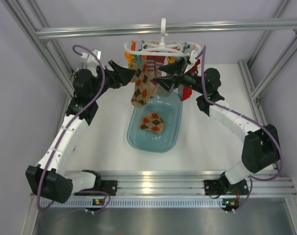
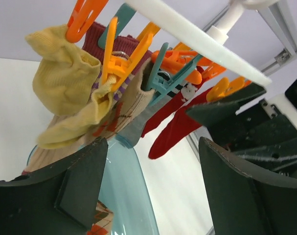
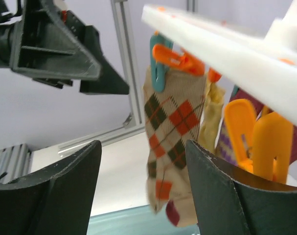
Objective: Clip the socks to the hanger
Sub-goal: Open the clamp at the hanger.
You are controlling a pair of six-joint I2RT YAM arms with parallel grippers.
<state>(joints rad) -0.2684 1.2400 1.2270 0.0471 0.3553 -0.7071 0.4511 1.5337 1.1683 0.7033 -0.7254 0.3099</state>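
The white table (image 1: 109, 147) lies below the hanger (image 1: 160, 47), which hooks over the aluminium frame bar (image 1: 226, 27) at the far side. Directly under the hanger sits a translucent blue tray (image 1: 158, 142); it holds one argyle sock (image 1: 153, 122), lying flat near the tray's middle.

From the hanger's white rings several socks dangle. A long argyle sock (image 3: 170, 142) hangs from a teal clip (image 3: 158, 68) and an orange clip (image 3: 180, 58), its toe reaching down towards the tray's far rim. A red sock (image 2: 175, 132) hangs on the hanger's right side, and a yellow sock (image 2: 60, 83) is bunched at the left beside more orange clips.

The left gripper (image 2: 153, 147) hovers just left of the hanger, jaws spread wide with nothing between them. The right gripper (image 3: 142, 147) hovers just right of the hanging argyle sock, likewise wide apart and empty.
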